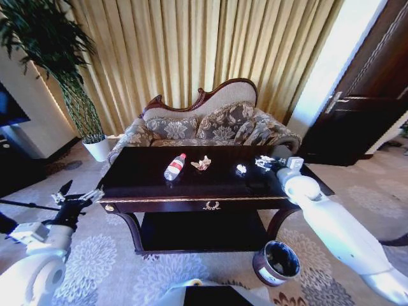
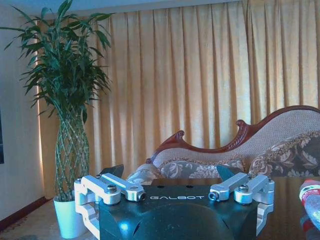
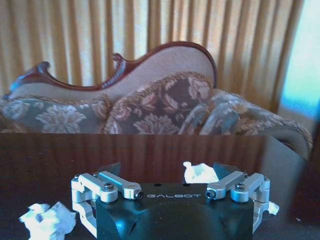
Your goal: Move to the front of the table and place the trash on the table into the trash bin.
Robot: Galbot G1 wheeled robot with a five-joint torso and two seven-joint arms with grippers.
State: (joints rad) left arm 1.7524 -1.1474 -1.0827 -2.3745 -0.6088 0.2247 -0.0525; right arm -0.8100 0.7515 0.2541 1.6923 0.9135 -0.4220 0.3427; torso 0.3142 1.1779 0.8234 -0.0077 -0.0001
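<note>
All the trash is on the table [image 1: 153,185] yet: the bottle [image 1: 174,166] left of centre, a crumpled wrapper [image 1: 202,164] beside it, a white scrap [image 1: 241,169] further right, another bit [image 3: 199,172] at the far right. The trash bin [image 1: 276,262] on the floor near the right front leg has taken none of it, I'd say. The right gripper [image 1: 266,163] hangs over that far-right bit, jaws wide and empty, paper between them. The left gripper [image 1: 78,197] waits open, holding nothing, off the table's left end.
</note>
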